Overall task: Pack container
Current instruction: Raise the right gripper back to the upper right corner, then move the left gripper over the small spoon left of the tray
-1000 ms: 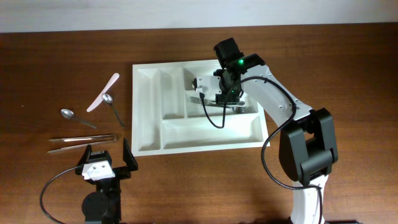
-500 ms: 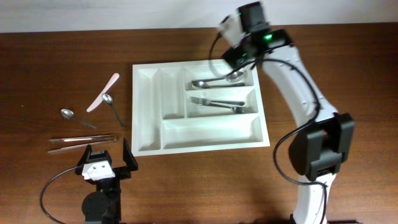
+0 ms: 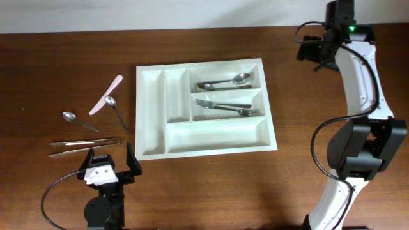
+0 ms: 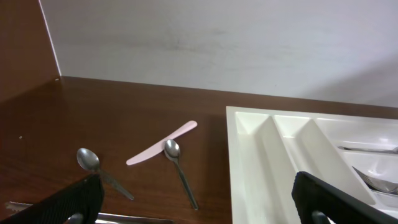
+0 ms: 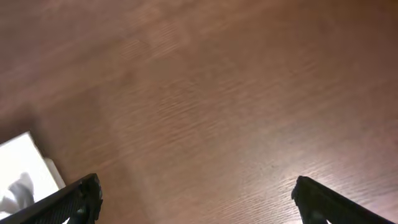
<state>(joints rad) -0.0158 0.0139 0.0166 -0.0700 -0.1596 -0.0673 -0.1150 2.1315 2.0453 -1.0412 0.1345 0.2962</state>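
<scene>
The left gripper [image 3: 110, 156] sat with its jaws spread wide, holding nothing. Just ahead of it lay thin metal tongs [image 3: 86, 145], and beyond them two loose spoons [image 3: 78, 119] and a pink knife [image 3: 106, 94]. The container [image 3: 217, 135] rested on the surface [image 3: 51, 64] ahead and to the right of this gripper. Two spoons [image 3: 225, 82] lay in its far right compartment and forks [image 3: 230, 107] in the compartment just nearer. The left wrist view caught only the tips of that cutlery but showed the pink knife touching one loose spoon. The right gripper [image 5: 196, 186], jaws wide apart and empty, hung beyond the container's far right corner. Its own camera saw only wood and a white corner. A second earlier it had been down over the forks; the left gripper had not moved.
</scene>
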